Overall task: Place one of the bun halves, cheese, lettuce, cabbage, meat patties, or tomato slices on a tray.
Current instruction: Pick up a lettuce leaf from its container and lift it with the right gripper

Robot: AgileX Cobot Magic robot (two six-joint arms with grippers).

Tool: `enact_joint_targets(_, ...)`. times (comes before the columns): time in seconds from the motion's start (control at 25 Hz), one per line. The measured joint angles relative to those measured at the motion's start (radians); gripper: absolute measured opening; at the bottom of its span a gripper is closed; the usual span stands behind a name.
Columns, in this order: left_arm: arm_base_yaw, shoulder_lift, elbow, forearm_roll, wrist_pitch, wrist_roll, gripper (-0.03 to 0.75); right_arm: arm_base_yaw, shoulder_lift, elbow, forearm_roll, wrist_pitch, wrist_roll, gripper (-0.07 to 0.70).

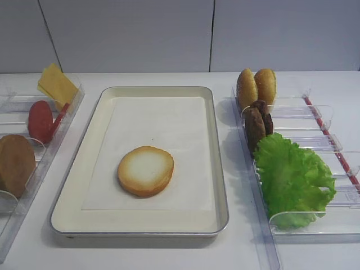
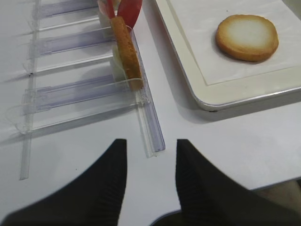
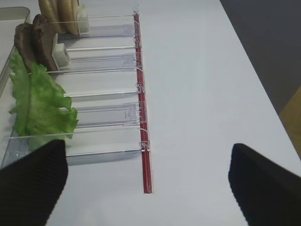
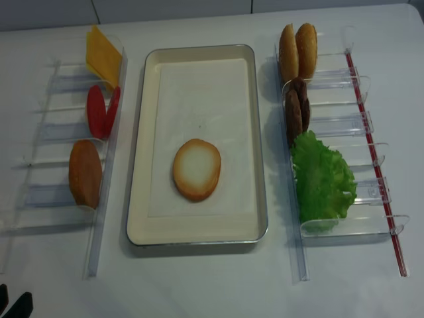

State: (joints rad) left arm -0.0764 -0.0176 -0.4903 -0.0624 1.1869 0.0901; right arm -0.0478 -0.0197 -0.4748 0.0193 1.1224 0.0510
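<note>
Cream tray [image 1: 216, 169] holds one bun half [image 1: 145, 171] (pale cut face up) on its paper, while right gripper [image 3: 146, 181] and left gripper [image 2: 150, 176] both stand apart, empty

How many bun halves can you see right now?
4: one cut face up on the tray, one in the left rack, two upright in the right rack. More may be hidden.

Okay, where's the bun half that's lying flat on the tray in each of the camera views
Exterior high: bun half, lower middle, on the liner.
Right wrist: not in view.
Left wrist: bun half, upper right.
Exterior high (realsense): bun half, centre, toward the near end.
Shared landmark: the tray.
</note>
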Motion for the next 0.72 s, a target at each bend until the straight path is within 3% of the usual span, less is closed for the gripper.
enact_joint_targets(0.4,0.000,0.000,0.000,0.000,0.000,0.000,0.236,0.000,0.161,-0.021,0.194,-0.018,-0.051,0.681)
enact_joint_targets(0.56,0.000,0.000,0.000,0.000,0.000,0.000,0.236,0.000,0.271,-0.037,0.269,-0.046,-0.110,0.681)
enact_joint_targets(0.72,0.000,0.000,0.000,0.000,0.000,0.000,0.235,0.000,0.392,-0.039,0.437,-0.078,-0.200,0.681)
